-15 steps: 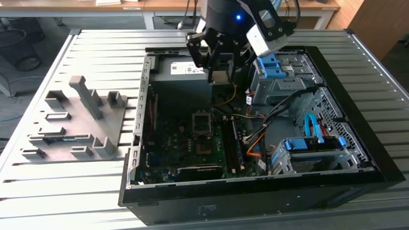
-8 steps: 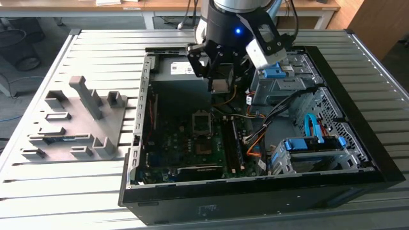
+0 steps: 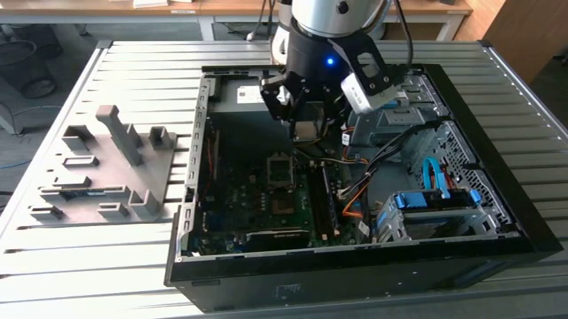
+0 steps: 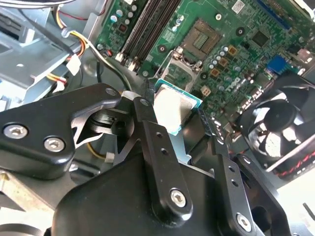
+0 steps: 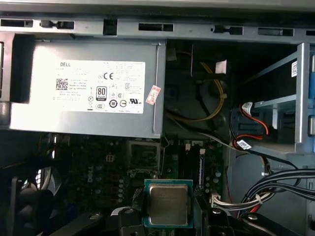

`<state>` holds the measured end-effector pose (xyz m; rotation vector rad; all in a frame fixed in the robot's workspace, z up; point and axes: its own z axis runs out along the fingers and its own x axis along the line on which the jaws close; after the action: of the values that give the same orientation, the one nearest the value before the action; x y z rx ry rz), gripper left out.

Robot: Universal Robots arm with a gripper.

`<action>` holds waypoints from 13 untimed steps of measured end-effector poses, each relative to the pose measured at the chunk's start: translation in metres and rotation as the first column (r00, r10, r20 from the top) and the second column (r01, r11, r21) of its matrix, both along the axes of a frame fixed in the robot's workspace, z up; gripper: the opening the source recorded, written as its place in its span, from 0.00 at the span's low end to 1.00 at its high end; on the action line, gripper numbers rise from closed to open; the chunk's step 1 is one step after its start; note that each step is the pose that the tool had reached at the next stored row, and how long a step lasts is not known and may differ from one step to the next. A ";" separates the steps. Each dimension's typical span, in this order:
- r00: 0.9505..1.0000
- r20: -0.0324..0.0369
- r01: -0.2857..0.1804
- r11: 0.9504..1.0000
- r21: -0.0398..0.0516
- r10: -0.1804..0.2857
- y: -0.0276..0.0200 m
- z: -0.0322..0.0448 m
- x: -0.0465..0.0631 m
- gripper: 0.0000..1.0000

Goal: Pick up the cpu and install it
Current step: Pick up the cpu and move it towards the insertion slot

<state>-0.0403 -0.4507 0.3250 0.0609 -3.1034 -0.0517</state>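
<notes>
- Tool (image 4: 173,101) is closed on the cpu (image 4: 178,109), and its two black fingers (image 4: 147,117) press on opposite edges of the chip.
- Cpu is in the air above the motherboard (image 3: 253,199), apart from the socket (image 3: 281,170).
- In the exterior view both are at the upper middle of the frame, inside the open computer case (image 3: 355,259).

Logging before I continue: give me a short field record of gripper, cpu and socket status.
gripper: shut on the cpu, gripping two opposite edges
cpu: held above the motherboard, metal top facing the wrist cameras
socket: empty, cpu not yet seated
motherboard: inside the open computer case
power supply: grey box against the case wall
</notes>
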 end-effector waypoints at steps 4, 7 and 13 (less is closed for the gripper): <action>1.000 0.000 0.000 1.000 0.000 0.000 -0.0036 -0.0072 0.000 0.47; 1.000 0.000 0.001 1.000 0.000 -0.001 -0.0067 -0.0128 0.000 0.47; 1.000 0.000 0.001 1.000 0.000 -0.001 -0.0121 -0.0237 0.000 0.47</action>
<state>-0.0403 -0.4627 0.3012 0.0596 -3.1034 -0.0518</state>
